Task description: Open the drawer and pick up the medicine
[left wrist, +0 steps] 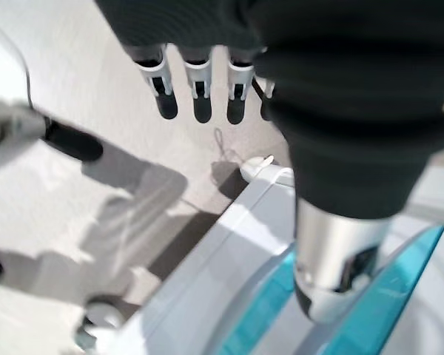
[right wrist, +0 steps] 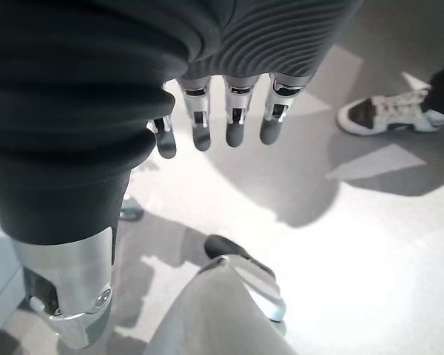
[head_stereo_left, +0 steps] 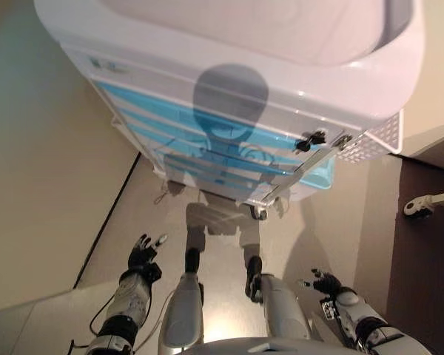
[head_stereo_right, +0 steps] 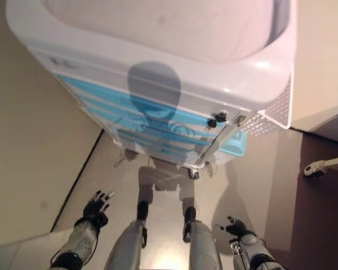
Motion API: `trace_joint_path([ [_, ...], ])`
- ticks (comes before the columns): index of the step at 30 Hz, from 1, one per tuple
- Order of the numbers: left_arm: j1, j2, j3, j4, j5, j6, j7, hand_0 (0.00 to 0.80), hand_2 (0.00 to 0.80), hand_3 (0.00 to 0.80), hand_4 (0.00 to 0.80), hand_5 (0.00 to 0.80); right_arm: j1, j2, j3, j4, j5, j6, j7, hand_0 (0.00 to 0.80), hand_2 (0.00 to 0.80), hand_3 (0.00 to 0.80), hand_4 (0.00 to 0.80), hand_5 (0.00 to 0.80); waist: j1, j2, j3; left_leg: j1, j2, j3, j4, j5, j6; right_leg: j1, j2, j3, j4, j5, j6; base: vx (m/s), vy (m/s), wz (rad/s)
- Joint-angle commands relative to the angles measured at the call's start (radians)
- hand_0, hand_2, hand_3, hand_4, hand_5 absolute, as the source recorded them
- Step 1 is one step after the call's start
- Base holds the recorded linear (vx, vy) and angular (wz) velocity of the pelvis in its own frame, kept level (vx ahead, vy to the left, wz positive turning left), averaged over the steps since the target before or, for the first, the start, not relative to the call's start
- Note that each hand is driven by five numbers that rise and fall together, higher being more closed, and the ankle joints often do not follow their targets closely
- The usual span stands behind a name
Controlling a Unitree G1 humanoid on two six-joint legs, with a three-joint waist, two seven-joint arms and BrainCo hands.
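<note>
Hanging low and well apart from the drawer cart (head_stereo_left: 229, 111), left robot hand (head_stereo_left: 143, 254) and right robot hand (head_stereo_left: 326, 282) relaxed, empty

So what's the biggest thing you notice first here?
A big white cart with blue drawers stands right ahead, all drawers closed. Both hands hang low with open fingers, the left hand and the right hand, far from the cart. A person's white shoe stands nearby.
</note>
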Motion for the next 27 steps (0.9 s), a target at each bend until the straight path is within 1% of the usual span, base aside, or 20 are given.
trace_joint_path([
  [1, -0.033, -0.019, 0.035, -0.073, -0.155, -0.055, -0.021, 0.000, 0.000, 0.000, 0.000, 0.000, 0.024, -0.023, 0.028, -0.021, 0.040, -0.012, -0.019, 0.000, 0.000, 0.000, 0.000, 0.000, -0.008, -0.025, -0.038, -0.065, -0.056, 0.024, 0.119, -0.078, 0.070, 0.003, -0.010, 0.032, -0.070, 0.060, 0.046, -0.033, 0.006, 0.05],
  [4, -0.075, -0.047, 0.029, -0.101, -0.264, -0.056, -0.040, 0.000, 0.000, 0.000, 0.000, 0.000, 0.011, -0.034, 0.031, -0.021, 0.042, -0.010, -0.023, 0.000, 0.000, 0.000, 0.000, 0.000, -0.015, -0.025, -0.031, -0.121, -0.055, 0.019, 0.171, -0.094, 0.072, -0.052, -0.010, 0.036, -0.028, 0.051, 0.042, -0.058, 0.006, 0.03],
  [7, -0.124, -0.061, 0.023, -0.126, -0.340, -0.058, -0.054, 0.000, 0.000, 0.000, 0.000, 0.000, 0.002, -0.045, 0.036, -0.029, 0.042, -0.010, -0.023, 0.000, 0.000, 0.000, 0.000, 0.000, -0.024, -0.026, -0.030, -0.170, -0.056, 0.022, 0.224, -0.112, 0.075, -0.099, -0.008, 0.042, 0.014, 0.035, 0.038, -0.015, 0.003, -0.01],
  [11, -0.225, -0.075, 0.017, -0.098, -0.418, -0.061, -0.056, 0.000, 0.000, 0.000, 0.000, 0.000, -0.015, -0.051, 0.047, -0.027, 0.045, -0.011, -0.024, 0.000, 0.000, 0.000, 0.000, 0.000, -0.043, -0.024, -0.035, -0.221, -0.053, 0.026, 0.272, -0.134, 0.078, -0.155, -0.007, 0.058, 0.057, 0.020, 0.035, 0.012, 0.019, -0.03],
  [12, -0.252, -0.078, 0.013, -0.094, -0.436, -0.064, -0.056, 0.000, 0.000, 0.000, 0.000, 0.000, -0.019, -0.052, 0.053, -0.025, 0.045, -0.012, -0.025, 0.000, 0.000, 0.000, 0.000, 0.000, -0.047, -0.022, -0.039, -0.221, -0.050, 0.024, 0.289, -0.170, 0.074, -0.159, -0.004, 0.065, 0.075, -0.010, 0.040, -0.018, 0.048, -0.03],
  [13, -0.289, -0.080, 0.012, -0.073, -0.463, -0.067, -0.049, 0.000, 0.000, 0.000, 0.000, 0.000, -0.027, -0.055, 0.056, -0.032, 0.048, -0.012, -0.027, 0.000, 0.000, 0.000, 0.000, 0.000, -0.056, -0.022, -0.041, -0.250, -0.049, 0.035, 0.296, -0.147, 0.081, -0.191, -0.004, 0.068, 0.077, 0.015, 0.035, 0.082, 0.026, -0.03],
  [14, -0.288, -0.080, 0.013, -0.072, -0.463, -0.067, -0.049, 0.000, 0.000, 0.000, 0.000, 0.000, -0.027, -0.055, 0.057, -0.032, 0.048, -0.012, -0.027, 0.000, 0.000, 0.000, 0.000, 0.000, -0.055, -0.021, -0.045, -0.239, -0.047, 0.030, 0.302, -0.177, 0.076, -0.183, 0.000, 0.074, 0.087, -0.012, 0.040, 0.000, 0.045, -0.07],
  [15, -0.307, -0.080, 0.011, -0.069, -0.473, -0.066, -0.053, 0.000, 0.000, 0.000, 0.000, 0.000, -0.030, -0.056, 0.059, -0.036, 0.050, -0.013, -0.027, 0.000, 0.000, 0.000, 0.000, 0.000, -0.059, -0.021, -0.047, -0.245, -0.044, 0.034, 0.308, -0.183, 0.077, -0.190, 0.001, 0.077, 0.092, -0.015, 0.041, 0.096, 0.030, -0.18],
  [17, -0.347, -0.078, 0.010, -0.054, -0.487, -0.067, -0.054, 0.000, 0.000, 0.000, 0.000, 0.000, -0.033, -0.056, 0.066, -0.041, 0.052, -0.015, -0.025, 0.000, 0.000, 0.000, 0.000, 0.000, -0.068, -0.020, -0.050, -0.254, -0.042, 0.042, 0.318, -0.190, 0.079, -0.203, 0.003, 0.088, 0.097, -0.016, 0.043, 0.010, 0.065, -0.22],
  [19, -0.374, -0.074, 0.007, -0.064, -0.499, -0.065, -0.063, 0.000, 0.000, 0.000, 0.000, 0.000, -0.030, -0.059, 0.069, -0.047, 0.051, -0.016, -0.022, 0.000, 0.000, 0.000, 0.000, 0.000, -0.076, -0.019, -0.054, -0.259, -0.040, 0.052, 0.323, -0.196, 0.082, -0.213, 0.004, 0.095, 0.101, -0.016, 0.045, 0.018, 0.055, -0.16],
  [21, -0.412, -0.069, -0.018, -0.082, -0.506, -0.061, -0.080, 0.000, 0.000, 0.000, 0.000, 0.000, -0.031, -0.063, 0.075, -0.040, 0.044, -0.015, -0.012, 0.000, 0.000, 0.000, 0.000, 0.000, -0.088, -0.018, -0.059, -0.271, -0.040, 0.061, 0.332, -0.204, 0.086, -0.230, 0.006, 0.106, 0.104, -0.012, 0.049, 0.017, 0.059, -0.19],
  [22, -0.411, -0.069, -0.018, -0.082, -0.506, -0.061, -0.079, 0.000, 0.000, 0.000, 0.000, 0.000, -0.030, -0.064, 0.074, -0.041, 0.044, -0.014, -0.012, 0.000, 0.000, 0.000, 0.000, 0.000, -0.087, -0.018, -0.059, -0.272, -0.040, 0.062, 0.332, -0.205, 0.086, -0.231, 0.006, 0.107, 0.104, -0.012, 0.049, 0.016, 0.053, -0.12],
  [27, -0.458, -0.054, -0.071, -0.151, -0.487, -0.057, -0.113, 0.000, 0.000, 0.000, 0.000, 0.000, -0.020, -0.070, 0.083, -0.032, 0.030, -0.014, 0.008, 0.000, 0.000, 0.000, 0.000, 0.000, -0.101, -0.012, -0.069, -0.279, -0.040, 0.073, 0.329, -0.208, 0.086, -0.241, 0.002, 0.114, 0.098, -0.006, 0.056, 0.022, 0.035, -0.13],
])
